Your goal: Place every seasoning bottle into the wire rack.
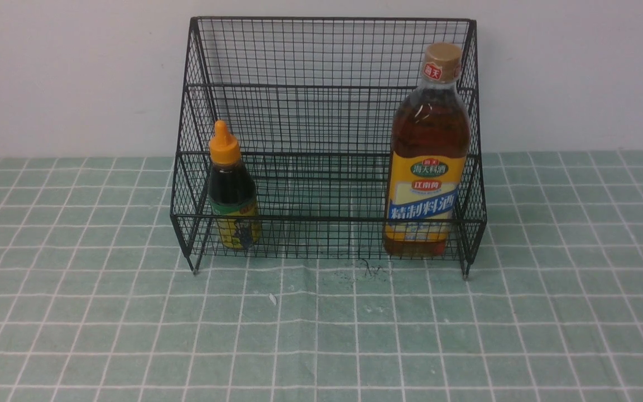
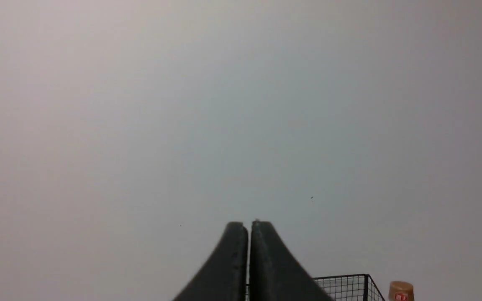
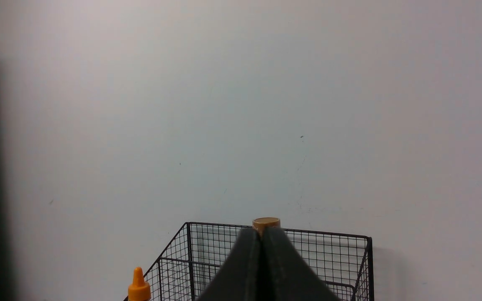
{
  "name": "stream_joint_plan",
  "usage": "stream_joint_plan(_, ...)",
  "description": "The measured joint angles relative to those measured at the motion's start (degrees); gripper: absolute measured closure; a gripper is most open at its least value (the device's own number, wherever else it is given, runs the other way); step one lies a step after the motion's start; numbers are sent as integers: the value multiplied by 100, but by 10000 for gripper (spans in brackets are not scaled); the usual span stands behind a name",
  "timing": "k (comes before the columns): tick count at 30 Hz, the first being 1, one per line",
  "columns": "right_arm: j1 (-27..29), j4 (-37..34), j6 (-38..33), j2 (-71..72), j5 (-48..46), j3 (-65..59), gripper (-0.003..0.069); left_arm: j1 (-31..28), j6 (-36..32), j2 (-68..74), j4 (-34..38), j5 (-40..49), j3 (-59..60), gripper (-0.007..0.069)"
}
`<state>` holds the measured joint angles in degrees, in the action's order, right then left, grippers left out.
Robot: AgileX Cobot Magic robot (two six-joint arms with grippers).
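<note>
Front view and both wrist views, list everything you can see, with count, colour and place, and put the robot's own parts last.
wire rack: one, black mesh, on the tablecloth against the wall.
small squeeze bottle: one, dark sauce, orange cap, upright in the rack's lower front tier, left end.
tall bottle: one, amber liquid, tan cap, upright in the same tier, right end.
tablecloth: one, green with white grid.
wall: pale grey-white, behind the rack.
left gripper: one, black, shut, raised, empty.
right gripper: one, black, shut, raised, empty.

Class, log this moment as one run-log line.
small bottle: in wire rack, left | tall bottle: in rack, right | left hand: shut, empty | right hand: shut, empty
</note>
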<state>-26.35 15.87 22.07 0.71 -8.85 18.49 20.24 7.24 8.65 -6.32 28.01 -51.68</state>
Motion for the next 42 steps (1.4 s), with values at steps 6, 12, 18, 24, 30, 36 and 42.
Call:
stream_joint_plan(6, 0, 0, 2, 0, 0, 0, 673, -212, -192, -10, 96, -1172, 1789, 631)
stream_joint_plan(12, 0, 0, 2, 0, 0, 0, 673, -1221, -453, -181, 418, -1801, 3683, 631)
stream_joint_plan(18, 0, 0, 2, 0, 0, 0, 673, -1930, -459, -858, 418, -1777, 5200, 631)
stream_joint_plan(24, 0, 0, 2, 0, -4, 0, 673, -2027, -459, -932, 423, -804, 5332, 631)
stream_joint_plan(30, 0, 0, 2, 0, -9, 0, 673, -2027, -466, -932, 423, -680, 5337, 631)
stream_joint_plan(36, 0, 0, 2, 0, -9, 0, 673, -2027, -466, -932, 423, -680, 5332, 631)
stream_joint_plan(42, 0, 0, 2, 0, -9, 0, 673, -2027, -466, -932, 423, -669, 5332, 631)
